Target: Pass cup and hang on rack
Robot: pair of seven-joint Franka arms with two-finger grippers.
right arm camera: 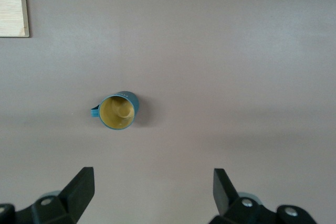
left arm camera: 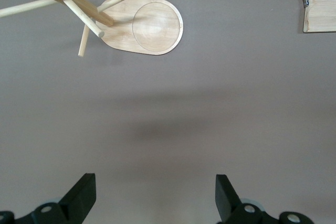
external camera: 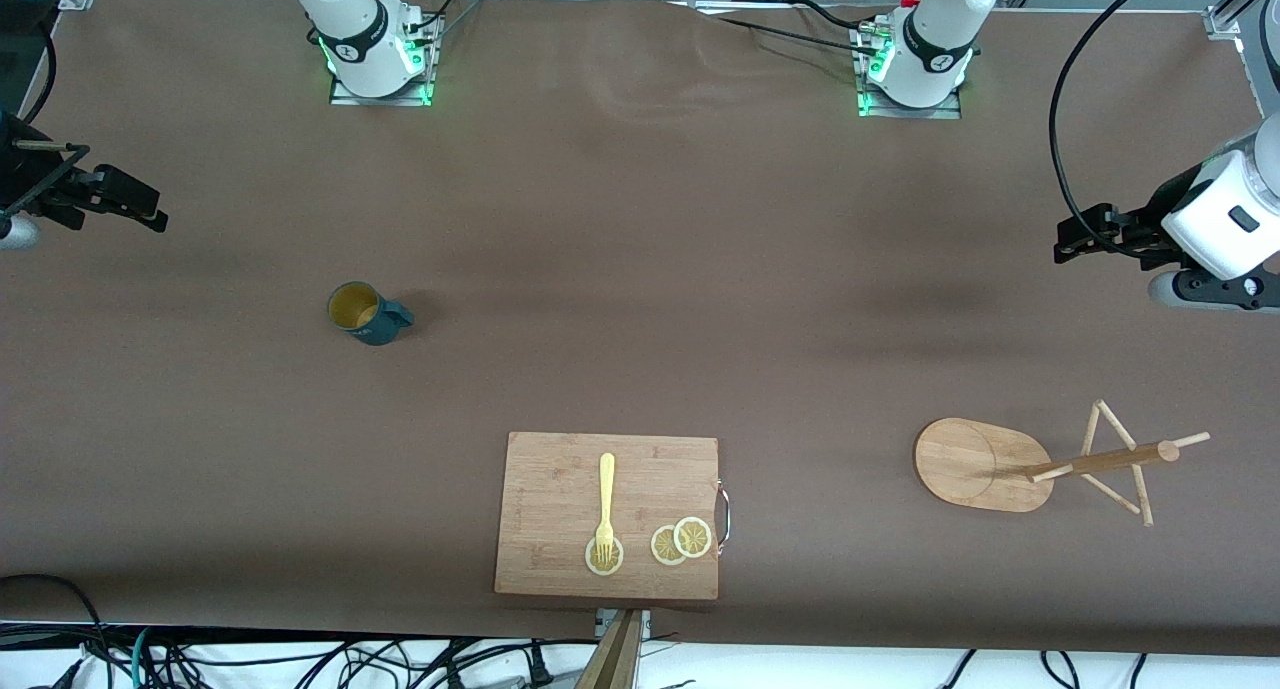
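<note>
The cup [external camera: 366, 313] stands upright toward the right arm's end of the tabletop [external camera: 640, 269]; the rack [external camera: 1040, 461] stands toward the left arm's end (hence a handover). Both end effectors, right [external camera: 150, 212] and left [external camera: 1075, 241], hang spread and empty over the tabletop's ends.

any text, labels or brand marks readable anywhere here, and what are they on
No text can be read in these views.
Cutting board: a faint mark near one edge, too faint to read.
Arm bases: small dark round emblems, too small to read.
Cup and rack: no markings visible.
</note>
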